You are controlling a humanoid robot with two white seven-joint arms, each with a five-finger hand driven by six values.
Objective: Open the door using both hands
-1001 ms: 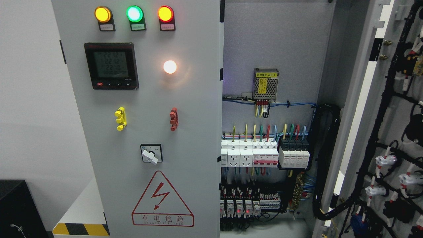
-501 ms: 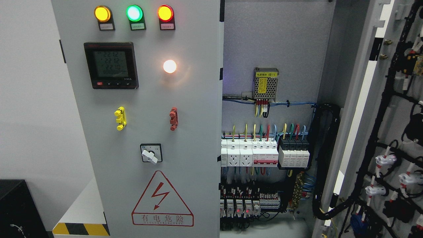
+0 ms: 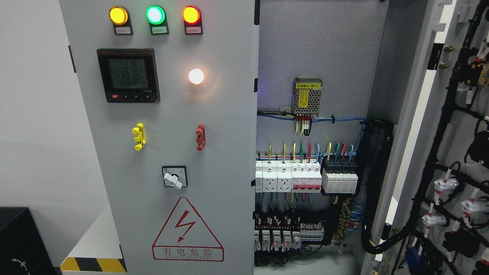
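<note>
A grey electrical cabinet fills the head view. Its left door (image 3: pixel 214 114) is closed flat; it carries three lit indicator lamps (image 3: pixel 154 15), a digital meter (image 3: pixel 128 75), a white lamp (image 3: pixel 196 76), a yellow handle (image 3: pixel 138 136), a red handle (image 3: pixel 200 137), a rotary switch (image 3: pixel 174 177) and a red warning triangle (image 3: pixel 187 233). The right door (image 3: pixel 454 160) is swung wide open, its inner side with black wiring facing me. Between them the interior shows breakers (image 3: pixel 305 179) and a power supply (image 3: pixel 306 97). Neither hand nor arm is in the picture.
A black box (image 3: pixel 19 240) stands at the lower left. A white ledge with yellow-black hazard striping (image 3: pixel 93 264) sits beside the cabinet base. A plain white wall (image 3: pixel 34 133) lies to the left.
Only a very slight downward drift of the view; the doors have not moved.
</note>
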